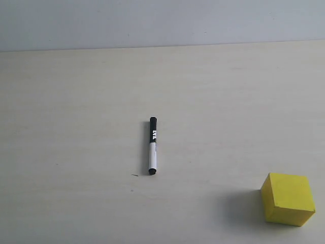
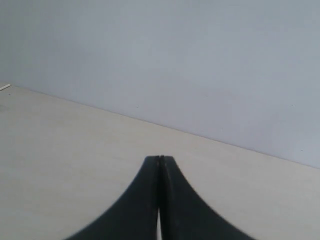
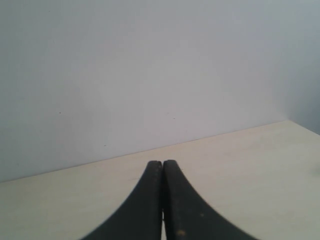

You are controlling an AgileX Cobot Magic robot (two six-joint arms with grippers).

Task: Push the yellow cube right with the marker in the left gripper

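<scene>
In the exterior view the marker (image 1: pixel 152 146) lies loose on the pale table (image 1: pixel 76 127) near the middle, black cap pointing away, white barrel toward the front. The yellow cube (image 1: pixel 288 197) rests at the front right corner, far from the marker. Neither arm shows in the exterior view. In the left wrist view my left gripper (image 2: pixel 160 159) is shut with its black fingers pressed together and nothing between them. In the right wrist view my right gripper (image 3: pixel 162 163) is likewise shut on nothing. Neither wrist view shows the marker or the cube.
A pale grey wall (image 1: pixel 162 20) runs along the table's far edge. A tiny dark speck (image 1: pixel 134 175) lies just left of the marker's near end.
</scene>
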